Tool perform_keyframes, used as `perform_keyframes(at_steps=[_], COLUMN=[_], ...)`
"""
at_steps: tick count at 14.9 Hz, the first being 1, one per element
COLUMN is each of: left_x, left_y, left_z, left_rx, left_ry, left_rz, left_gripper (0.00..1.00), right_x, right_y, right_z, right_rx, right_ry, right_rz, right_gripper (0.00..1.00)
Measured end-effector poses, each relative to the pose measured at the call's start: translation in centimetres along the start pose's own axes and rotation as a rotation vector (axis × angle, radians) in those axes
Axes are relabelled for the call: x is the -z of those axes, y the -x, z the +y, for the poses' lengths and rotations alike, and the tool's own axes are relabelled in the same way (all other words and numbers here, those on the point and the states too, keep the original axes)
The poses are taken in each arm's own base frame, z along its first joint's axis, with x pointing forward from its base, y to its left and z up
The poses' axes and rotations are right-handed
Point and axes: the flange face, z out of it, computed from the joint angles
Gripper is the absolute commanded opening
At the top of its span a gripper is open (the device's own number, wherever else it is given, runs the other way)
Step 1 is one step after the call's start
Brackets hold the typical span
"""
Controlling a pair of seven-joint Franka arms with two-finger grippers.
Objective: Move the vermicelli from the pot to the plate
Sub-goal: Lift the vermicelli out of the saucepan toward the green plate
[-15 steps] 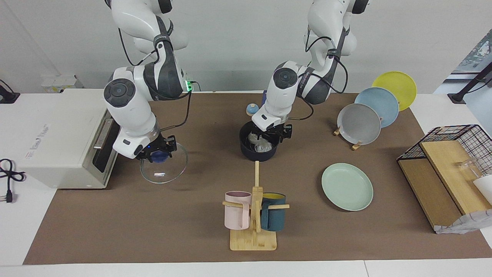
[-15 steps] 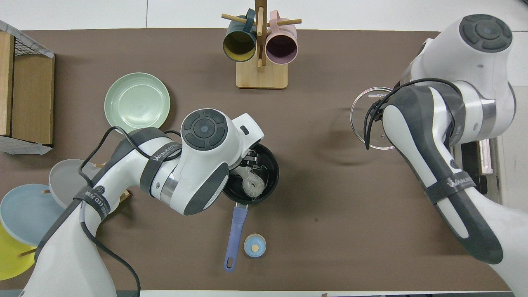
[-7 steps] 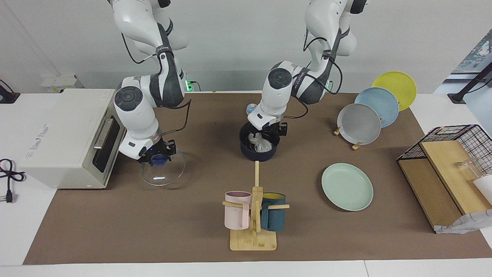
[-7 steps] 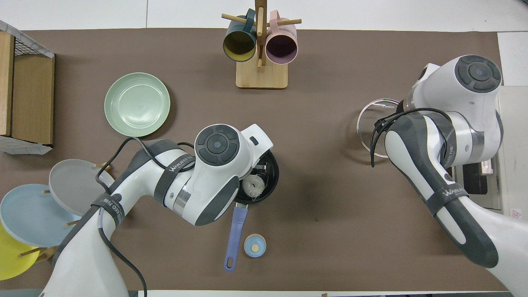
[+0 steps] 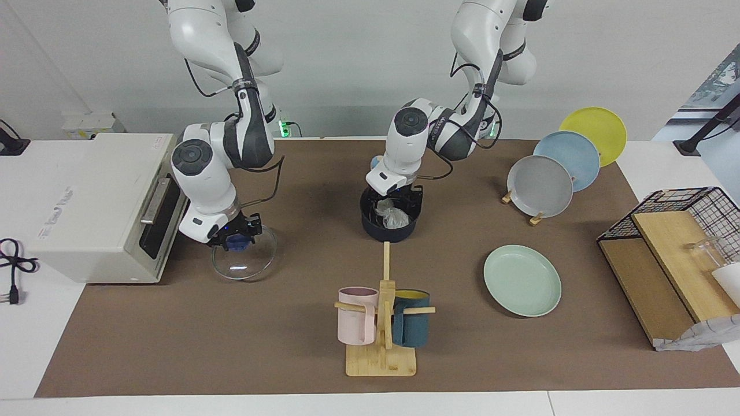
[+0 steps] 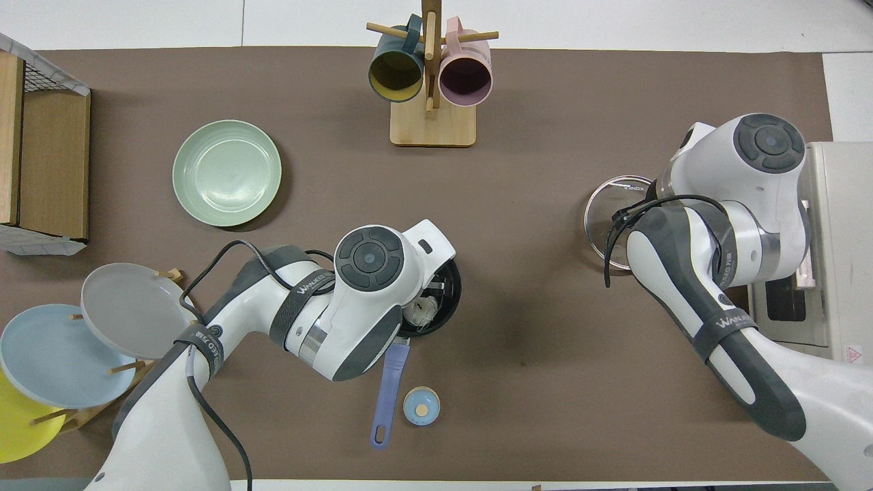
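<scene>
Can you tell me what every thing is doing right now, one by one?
pot: uncovered, vermicelli inside
vermicelli: lying in the pot
plate: empty, flat on the table
glass lid: off the pot, its knob held
left gripper: reaching into the pot
right gripper: shut on the glass lid's knob
pink mug: hanging on the rack

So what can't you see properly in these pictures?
- How many vermicelli nests sit in the pot: the left gripper covers part of the inside in both views.
- The glass lid knob: hidden under the right gripper; the overhead view shows only the arm.
</scene>
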Motion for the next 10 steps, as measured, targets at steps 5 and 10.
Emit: perform_keyframes(at_steps=[5,10], left_x=[-0.5,1.2], left_y=[-0.2,-0.9], left_z=[-0.1,-0.4], left_rx=[0.004,0.015], left_ry=[0.0,-0.006], left_rz=[-0.002,-0.008], left_gripper=[0.0,0.0], right_x=[-1.1,-1.5], right_y=[0.2,0.4], right_z=[-0.1,-0.2], right_rx=[0.001,0.001], right_ry=[-0.001,-0.001], right_rz=[-0.002,-0.003], right_gripper=[0.69,0.97])
